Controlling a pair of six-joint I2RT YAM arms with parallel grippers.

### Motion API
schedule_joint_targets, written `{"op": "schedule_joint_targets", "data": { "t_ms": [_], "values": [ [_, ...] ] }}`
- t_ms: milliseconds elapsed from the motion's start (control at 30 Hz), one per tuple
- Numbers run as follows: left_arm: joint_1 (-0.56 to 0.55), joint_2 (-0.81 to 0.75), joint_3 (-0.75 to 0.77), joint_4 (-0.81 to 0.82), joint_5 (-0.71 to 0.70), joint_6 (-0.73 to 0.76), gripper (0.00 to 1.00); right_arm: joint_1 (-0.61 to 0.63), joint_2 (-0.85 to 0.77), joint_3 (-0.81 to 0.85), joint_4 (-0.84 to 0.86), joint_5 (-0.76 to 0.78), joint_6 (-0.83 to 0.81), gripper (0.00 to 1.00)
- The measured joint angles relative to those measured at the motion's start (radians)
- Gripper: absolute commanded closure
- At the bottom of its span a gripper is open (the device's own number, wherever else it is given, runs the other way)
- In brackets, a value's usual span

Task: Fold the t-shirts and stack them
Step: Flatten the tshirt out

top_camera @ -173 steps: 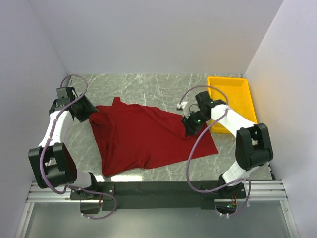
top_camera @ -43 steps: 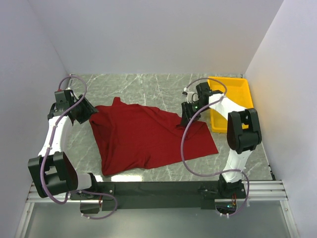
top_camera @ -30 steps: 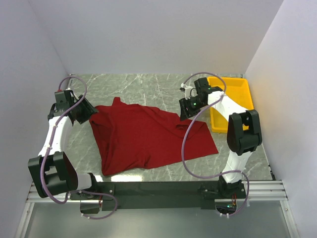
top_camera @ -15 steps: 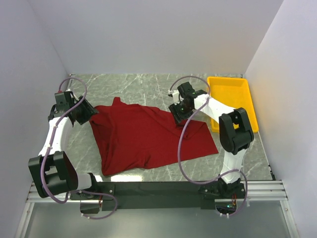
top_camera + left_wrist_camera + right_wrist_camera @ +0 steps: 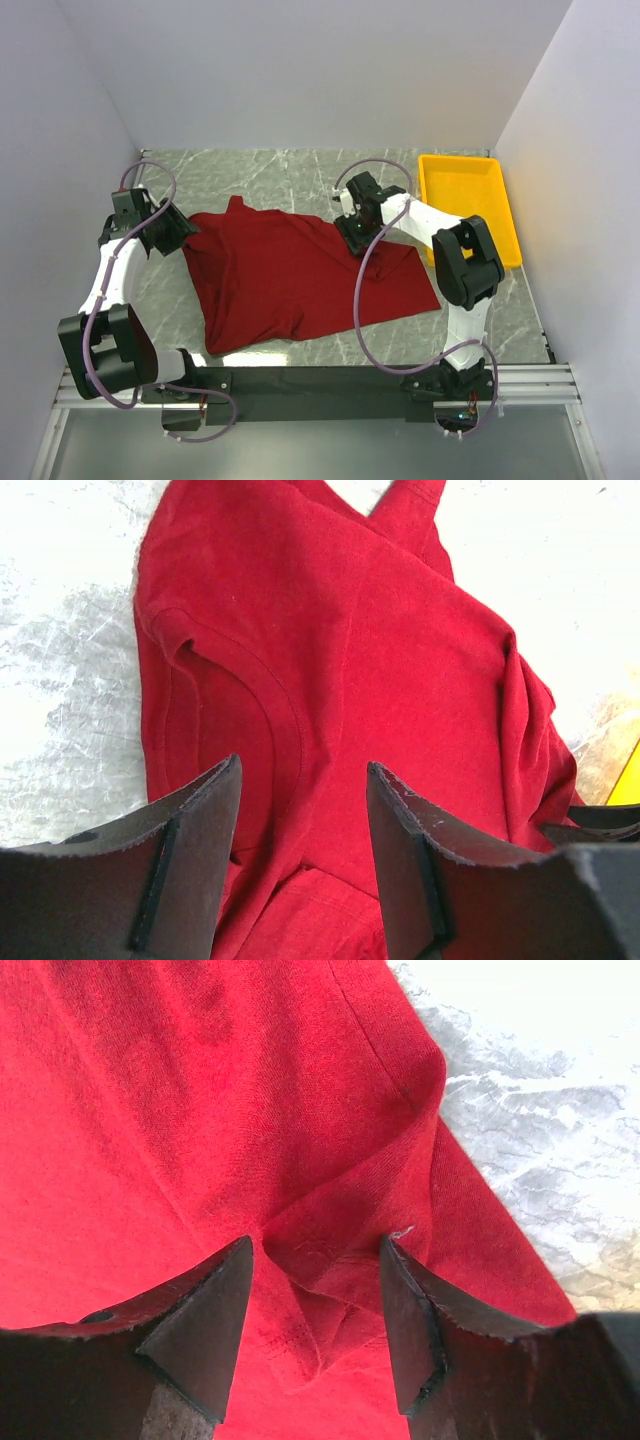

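The left gripper (image 5: 182, 232) hangs at the left edge of the maroon t-shirt (image 5: 290, 275), jaws parted and gripping nothing. The shirt lies spread and rumpled on the marble table (image 5: 280, 175). The right gripper (image 5: 349, 230) is over its far right corner, jaws apart, straddling a raised fold without pinching it. A yellow tray (image 5: 470, 195) sits to the right.

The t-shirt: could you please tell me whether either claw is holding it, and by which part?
Nothing is held: the left claw and the right claw both stand open over the t-shirt.
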Motion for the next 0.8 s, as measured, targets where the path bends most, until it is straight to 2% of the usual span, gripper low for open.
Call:
{"op": "schedule_joint_targets", "data": {
  "t_ms": [267, 467, 600, 800],
  "values": [
    [0.005, 0.0, 0.0, 0.008, 0.007, 0.0, 0.41, 0.016, 0.01, 0.006, -0.002, 0.037, 0.035, 0.41],
    [0.009, -0.002, -0.003, 0.014, 0.01, 0.0, 0.42, 0.039, 0.059, 0.022, 0.0, 0.087, 0.059, 0.46],
    [0.011, -0.011, -0.014, 0.015, 0.017, 0.0, 0.42, 0.044, 0.065, 0.022, 0.0, 0.121, 0.068, 0.61],
    [0.014, -0.011, -0.016, 0.016, 0.023, 0.0, 0.42, 0.045, 0.053, 0.023, 0.006, 0.158, 0.062, 0.75]
  ]
}}
